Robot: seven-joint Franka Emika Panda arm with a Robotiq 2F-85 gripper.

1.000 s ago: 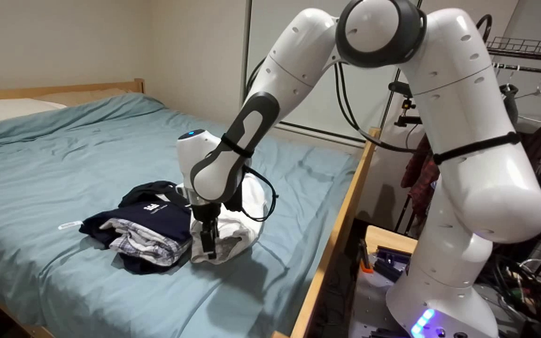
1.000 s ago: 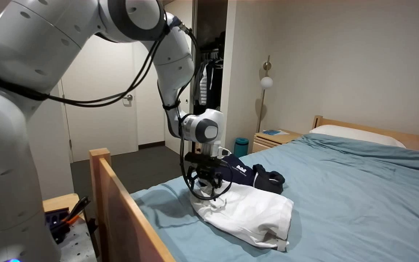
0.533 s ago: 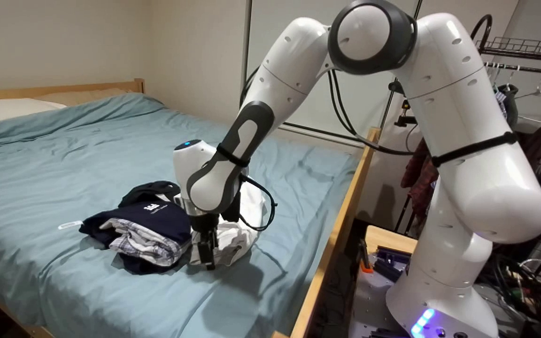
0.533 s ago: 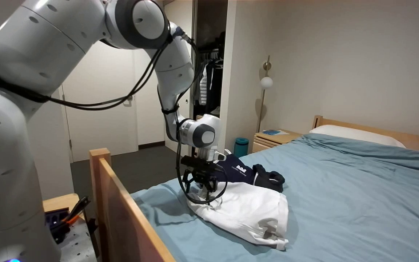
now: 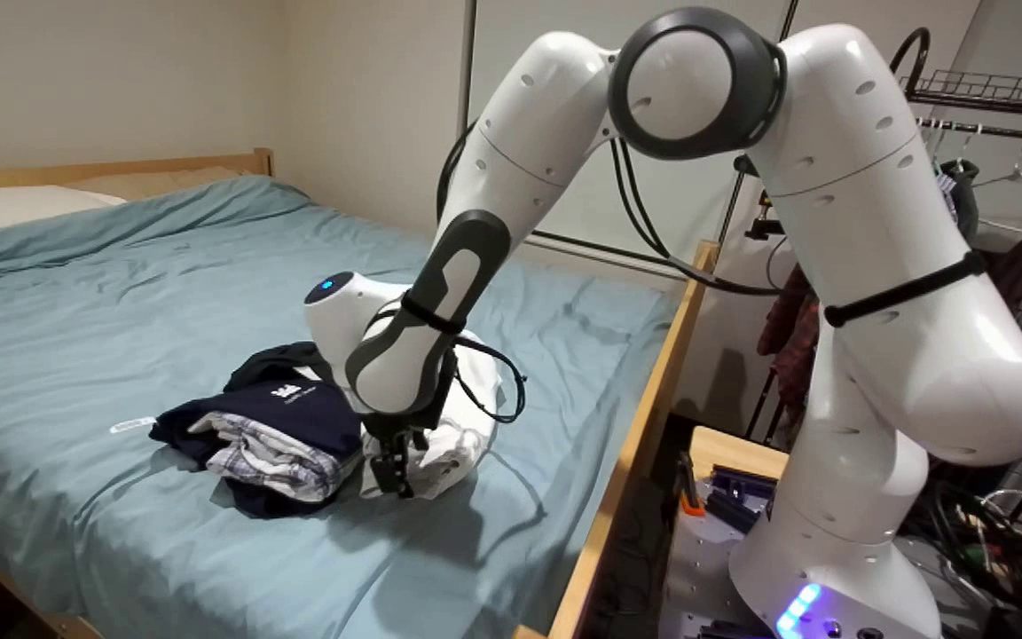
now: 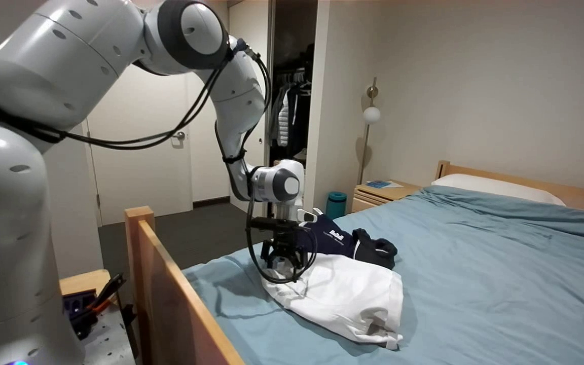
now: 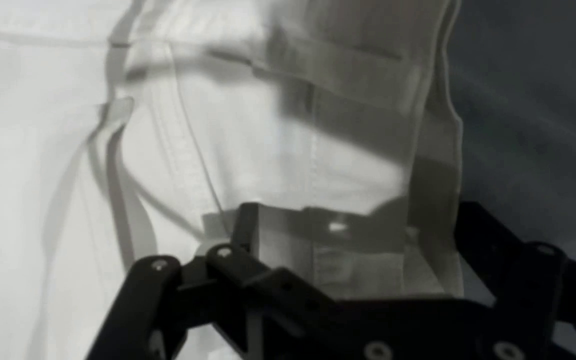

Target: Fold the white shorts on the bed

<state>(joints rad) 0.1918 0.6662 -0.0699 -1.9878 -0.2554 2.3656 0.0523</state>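
The white shorts (image 6: 348, 299) lie partly bunched on the blue bed sheet (image 5: 209, 257), next to the dark clothes. They also show in an exterior view (image 5: 467, 435), partly behind the arm, and fill much of the wrist view (image 7: 268, 150). My gripper (image 7: 358, 222) is open, its fingers wide apart. In the wrist view, its left finger is over the white cloth, and its right finger is just past the cloth's edge over the sheet. In both exterior views the gripper (image 5: 394, 475) (image 6: 283, 266) points down at the shorts' near end. Whether the fingertips touch the cloth cannot be told.
A pile of navy and checked clothes (image 5: 289, 435) (image 6: 327, 238) lies right beside the gripper. A wooden bed rail (image 5: 626, 461) (image 6: 185, 294) stands between the bed and the robot base. A white tag (image 5: 132, 426) lies by the pile.
My gripper has moved down to the shorts' near end, and the hand has tilted. The shorts have shifted slightly toward the bed rail in an exterior view. The gripper stays open.
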